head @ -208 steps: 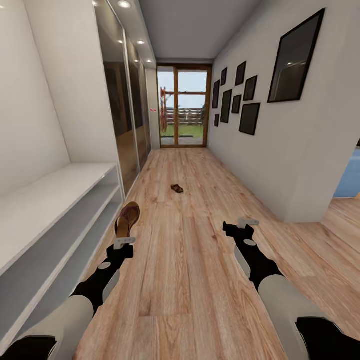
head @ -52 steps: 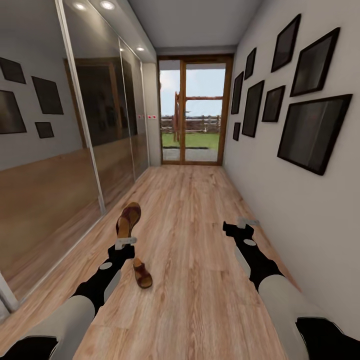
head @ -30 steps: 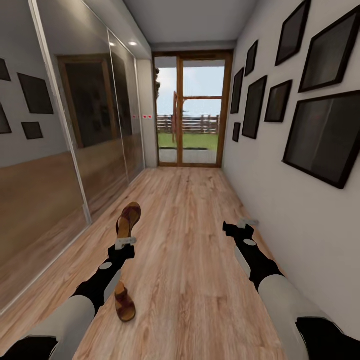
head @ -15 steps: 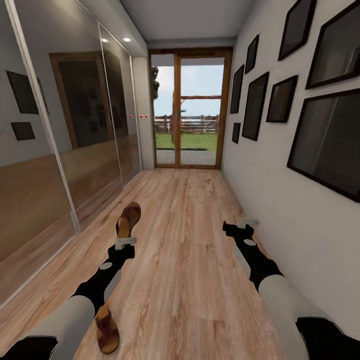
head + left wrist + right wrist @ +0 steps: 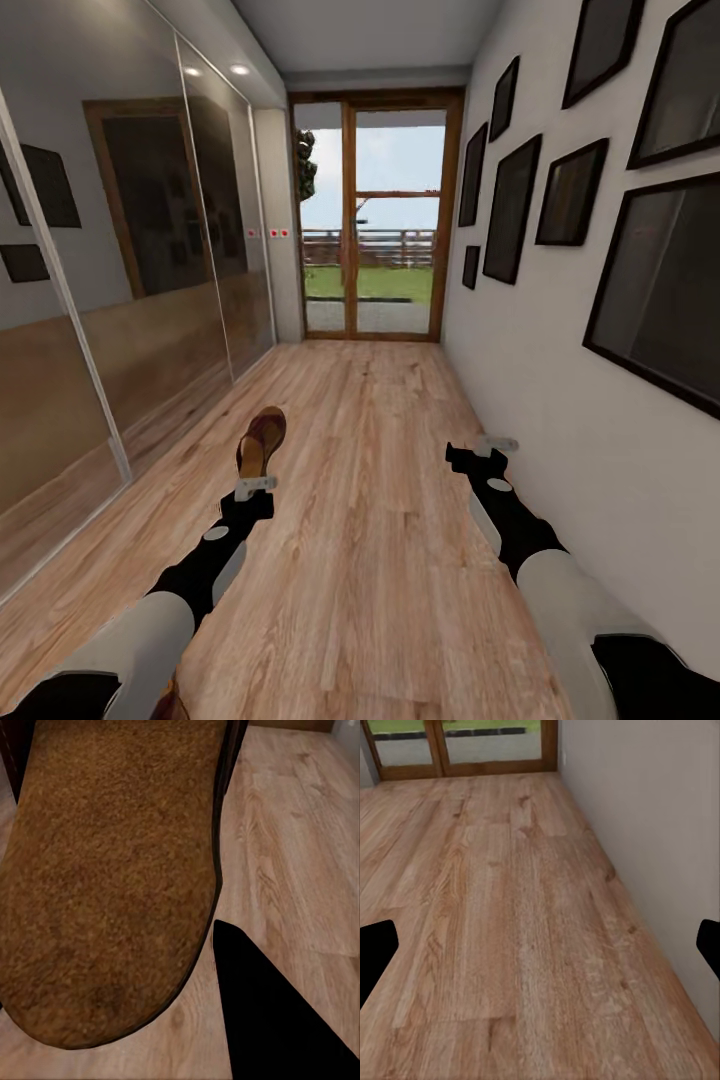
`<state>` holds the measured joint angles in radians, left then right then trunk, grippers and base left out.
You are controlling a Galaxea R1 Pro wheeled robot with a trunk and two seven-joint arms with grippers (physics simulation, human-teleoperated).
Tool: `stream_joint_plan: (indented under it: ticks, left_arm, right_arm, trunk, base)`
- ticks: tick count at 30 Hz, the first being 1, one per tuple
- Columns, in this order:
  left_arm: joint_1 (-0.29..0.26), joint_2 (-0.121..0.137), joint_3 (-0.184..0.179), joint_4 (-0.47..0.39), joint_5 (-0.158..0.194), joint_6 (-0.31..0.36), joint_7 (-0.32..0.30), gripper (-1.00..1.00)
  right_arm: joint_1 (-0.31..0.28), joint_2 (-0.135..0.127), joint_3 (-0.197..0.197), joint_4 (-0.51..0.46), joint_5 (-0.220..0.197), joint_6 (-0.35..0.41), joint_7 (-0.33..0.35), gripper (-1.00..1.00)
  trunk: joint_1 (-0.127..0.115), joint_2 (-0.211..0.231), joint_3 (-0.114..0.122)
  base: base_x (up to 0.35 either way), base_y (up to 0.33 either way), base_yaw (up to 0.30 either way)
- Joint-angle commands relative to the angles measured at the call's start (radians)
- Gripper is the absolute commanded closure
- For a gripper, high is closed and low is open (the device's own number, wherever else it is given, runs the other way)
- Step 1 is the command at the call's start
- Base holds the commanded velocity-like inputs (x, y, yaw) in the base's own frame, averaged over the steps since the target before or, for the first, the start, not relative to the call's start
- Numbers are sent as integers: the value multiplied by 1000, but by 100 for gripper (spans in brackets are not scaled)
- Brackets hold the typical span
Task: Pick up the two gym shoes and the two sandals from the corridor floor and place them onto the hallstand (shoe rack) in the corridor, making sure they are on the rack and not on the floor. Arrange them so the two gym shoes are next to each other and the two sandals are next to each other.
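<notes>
Wood-plank corridor floor [image 5: 400, 560] runs ahead of me to a glazed door [image 5: 372, 215], with mirrored sliding panels [image 5: 110, 300] at my nine o'clock and dark picture frames [image 5: 655, 290] along the wall at three. My left gripper [image 5: 255, 485] is clamped on one brown sandal [image 5: 260, 445], held sole-down above the planks, its long axis pointing to about twelve o'clock; in the left wrist view its tan insole [image 5: 105, 877] looms right in front of the lens. My right gripper [image 5: 495, 443] carries nothing and its fingers stand apart, with bare boards between them in its wrist view. A sliver of brown at six o'clock, tucked beneath my left forearm, may be the second sandal [image 5: 168, 702], though I cannot tell for sure. If so, I judge it lies behind and below the left hand, nearer that arm than the free right one. I see no legible writing or brands anywhere.
</notes>
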<state>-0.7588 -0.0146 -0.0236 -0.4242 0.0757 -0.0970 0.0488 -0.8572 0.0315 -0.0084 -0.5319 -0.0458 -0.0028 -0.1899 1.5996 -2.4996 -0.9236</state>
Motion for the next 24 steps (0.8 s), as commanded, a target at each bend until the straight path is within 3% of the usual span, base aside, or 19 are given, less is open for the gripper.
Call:
stream_joint_plan:
  ticks: [1,24]
  left_arm:
    - [-1,0,-3,1,4,-2,3,100]
    - [-1,-2,-3,3,4,-2,3,100]
  right_arm:
    - [0,0,-1,0,-5,0,-2,-100]
    - [0,1,0,0,-5,0,-2,-100]
  trunk:
    - [0,0,-1]
    - [0,0,-1]
  base:
    - [348,-166,0]
    - [333,-186,0]
